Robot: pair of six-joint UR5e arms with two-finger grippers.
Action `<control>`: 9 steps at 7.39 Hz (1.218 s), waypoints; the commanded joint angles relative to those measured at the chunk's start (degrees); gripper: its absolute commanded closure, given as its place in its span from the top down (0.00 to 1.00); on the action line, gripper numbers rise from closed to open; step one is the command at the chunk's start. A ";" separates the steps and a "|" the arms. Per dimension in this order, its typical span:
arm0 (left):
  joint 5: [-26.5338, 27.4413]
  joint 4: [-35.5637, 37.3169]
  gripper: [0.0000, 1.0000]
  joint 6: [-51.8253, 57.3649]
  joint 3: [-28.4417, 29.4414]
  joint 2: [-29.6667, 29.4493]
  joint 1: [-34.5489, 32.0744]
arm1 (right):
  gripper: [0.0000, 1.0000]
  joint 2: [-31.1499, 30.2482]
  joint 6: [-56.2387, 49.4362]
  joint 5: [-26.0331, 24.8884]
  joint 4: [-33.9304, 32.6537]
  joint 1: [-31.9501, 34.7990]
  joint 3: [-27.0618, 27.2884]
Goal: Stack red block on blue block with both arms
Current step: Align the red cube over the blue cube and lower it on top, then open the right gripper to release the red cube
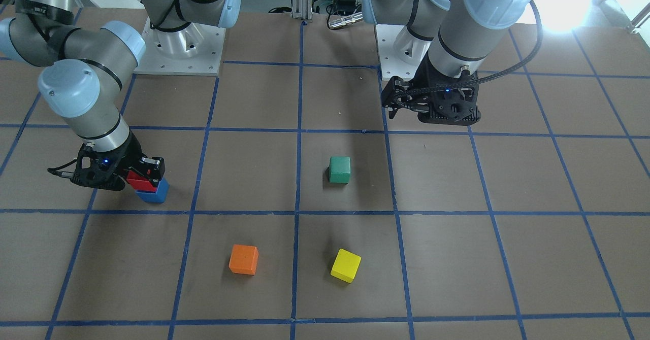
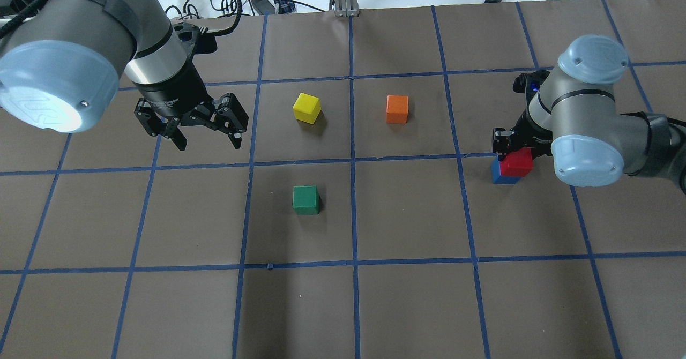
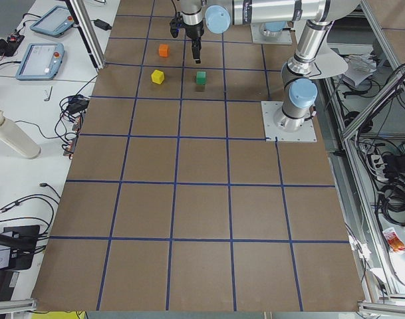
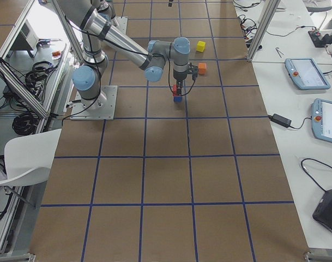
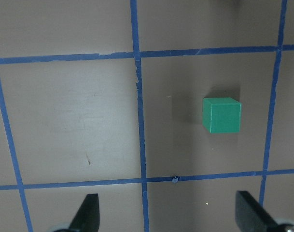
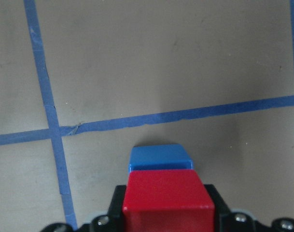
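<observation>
My right gripper [image 1: 145, 176] is opening around the red block [image 1: 140, 182], over the blue block [image 1: 155, 194], which sits on the table. The wrist view shows the red block [image 6: 166, 198] between the fingers, with the blue block [image 6: 160, 157] sticking out beyond it, so the two are not squarely aligned. I cannot tell whether they touch. From overhead, the red block [image 2: 517, 163] covers most of the blue block [image 2: 497, 176]. My left gripper [image 2: 208, 142] is open and empty, hovering above the table near the green block [image 5: 221, 115].
A green block [image 1: 339, 170] sits mid-table. An orange block [image 1: 243, 259] and a yellow block [image 1: 346, 265] sit toward the operators' side. Blue tape lines grid the brown table [image 1: 457, 259]. Both arm bases stand at the robot's edge.
</observation>
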 commanded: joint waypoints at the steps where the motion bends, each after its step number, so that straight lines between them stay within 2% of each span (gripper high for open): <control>1: 0.00 0.00 1.00 0.00 0.00 0.00 0.00 | 0.73 0.01 -0.36 1.00 0.00 0.05 0.15; 3: 0.00 0.00 1.00 0.00 0.00 0.00 0.00 | 0.75 -0.08 -0.54 0.30 0.08 -0.04 -0.29; 4: 0.00 0.00 1.00 0.00 0.00 0.00 0.00 | 0.80 -0.43 -0.19 -0.14 0.78 0.14 -1.51; 6: 0.00 0.00 1.00 0.00 0.00 0.35 0.00 | 0.96 -2.70 0.43 -0.14 2.88 1.01 -3.09; 7: 0.00 0.00 1.00 0.00 0.09 0.36 0.00 | 1.00 -5.24 0.69 -0.67 9.34 1.10 -6.67; 9: 0.00 0.26 1.00 -0.44 0.18 -0.34 0.00 | 1.00 -6.93 2.69 2.29 28.64 2.85 -18.42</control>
